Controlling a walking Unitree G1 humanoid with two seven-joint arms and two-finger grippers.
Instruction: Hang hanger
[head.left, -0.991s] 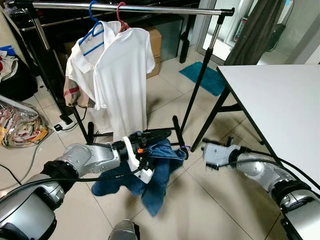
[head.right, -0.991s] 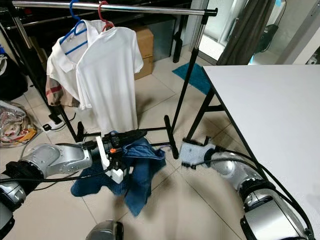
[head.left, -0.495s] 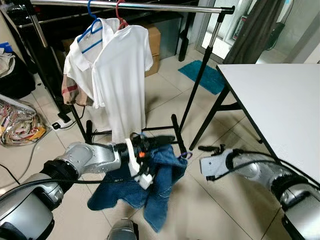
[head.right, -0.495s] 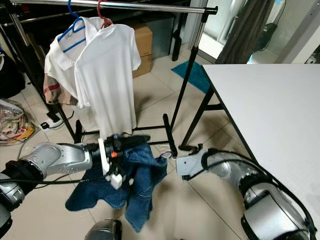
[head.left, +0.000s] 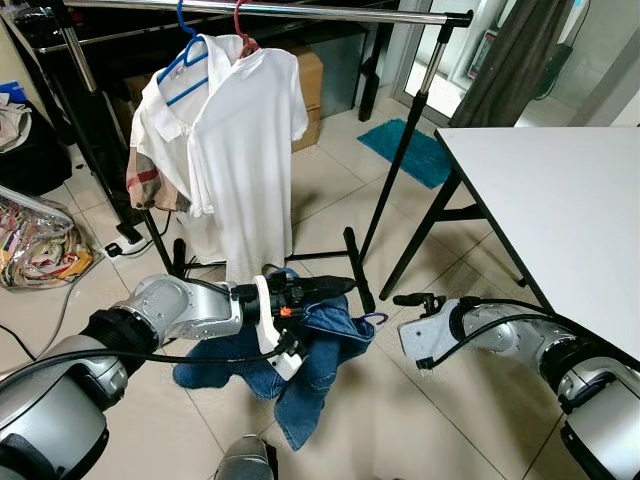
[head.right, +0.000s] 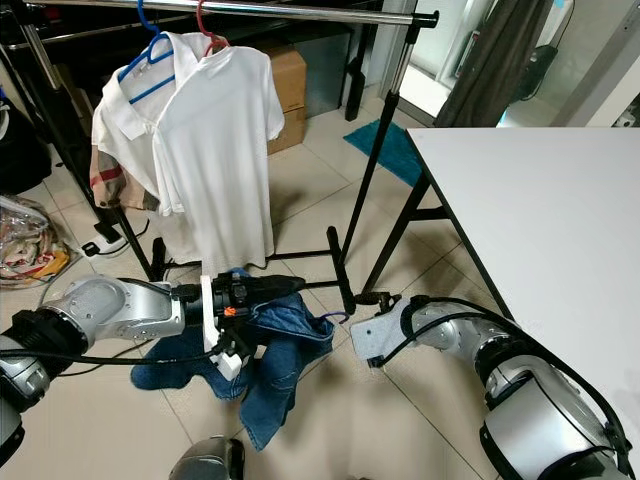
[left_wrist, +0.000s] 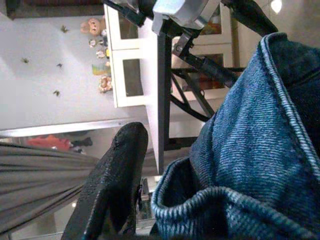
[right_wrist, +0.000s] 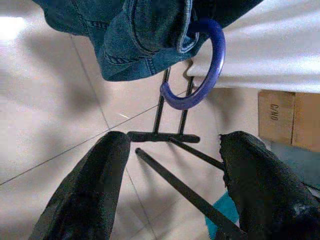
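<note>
Since a second ago my right jaws (head.left: 412, 300) have moved toward the jeans (head.left: 300, 345), which my left jaws (head.left: 325, 287) grip low before the rack (head.left: 400, 150). Right jaws gape just short of the hanger's hook (right_wrist: 197, 70). The denim's weight may swing that hook away.

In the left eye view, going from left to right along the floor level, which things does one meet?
Patterned bag → left end effector holding the blue jeans → purple hanger hook → right end effector, open → white table.
</note>
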